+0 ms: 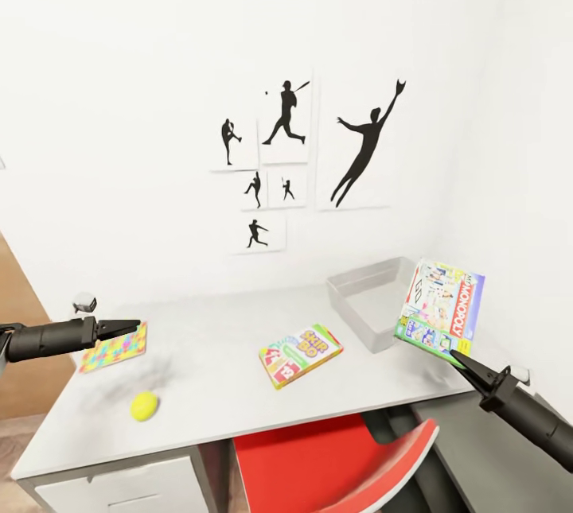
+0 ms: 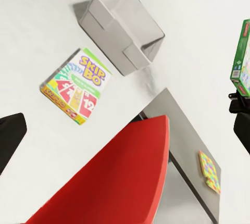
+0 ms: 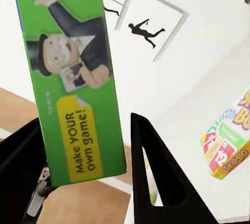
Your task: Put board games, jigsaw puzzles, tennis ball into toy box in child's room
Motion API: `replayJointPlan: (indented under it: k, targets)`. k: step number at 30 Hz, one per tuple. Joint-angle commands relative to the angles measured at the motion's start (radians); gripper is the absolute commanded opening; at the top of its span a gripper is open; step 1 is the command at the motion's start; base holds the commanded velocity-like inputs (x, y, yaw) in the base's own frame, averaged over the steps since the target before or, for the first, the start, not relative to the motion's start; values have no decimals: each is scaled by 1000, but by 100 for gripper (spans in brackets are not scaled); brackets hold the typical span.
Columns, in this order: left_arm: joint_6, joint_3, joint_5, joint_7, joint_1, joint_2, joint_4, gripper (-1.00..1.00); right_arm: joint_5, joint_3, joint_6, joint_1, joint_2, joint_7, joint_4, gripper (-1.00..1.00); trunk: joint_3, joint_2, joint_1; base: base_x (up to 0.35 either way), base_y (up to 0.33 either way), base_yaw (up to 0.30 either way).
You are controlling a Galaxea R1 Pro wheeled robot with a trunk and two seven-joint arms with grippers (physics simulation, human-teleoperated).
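Right now the long desk with the pale grey-white mottled top (image 1: 239, 338) is carrying most of the toys, and the red plastic chair (image 1: 334, 461) is sitting tucked under its front edge. Near the far right corner the shallow light-grey metallic toy box (image 1: 368, 298) is standing with nothing visible inside it. The right gripper (image 1: 460, 362) is clamping the lower edge of the green-edged Monopoly board game box (image 1: 442, 312), holding it upright in the air just beside the bin's right end. The green, red and white Skip-Bo box (image 1: 301, 354) is lying flat mid-desk, the thin multicoloured jigsaw square (image 1: 114, 347) is lying at the left end, and the small yellow-green tennis ball (image 1: 144, 406) is resting near the front edge. The left gripper (image 1: 127, 328) is hovering over that puzzle, its fingers spread wide open and empty. I'd judge the Monopoly delivery is under way; next it needs carrying left over the bin, tipping flat and letting go.
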Motion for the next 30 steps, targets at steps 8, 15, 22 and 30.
replayJointPlan:
  k: [8, 15, 22, 30]
  targets:
    - [11, 1, -4, -6, -1, 0, 0, 100, -1, -1, 7, -1, -1, 4, 0, -100, -2, -2, 1, 161, -53, 0]
    - [11, 2, -4, -6, -1, 0, 0, 100, -1, -1, 9, -1, -1, 6, 0, -100, 0, -2, 1, 68, -23, -56]
    - [11, 2, -4, -6, -1, 0, 0, 100, -1, -1, 10, -1, -1, 7, 0, -100, 5, -2, 1, 113, -8, -121]
    - [11, 2, -3, -6, -1, 0, 0, 100, -1, -1, 10, -1, -2, 7, 0, -100, 6, -2, 1, 65, 3, -17]
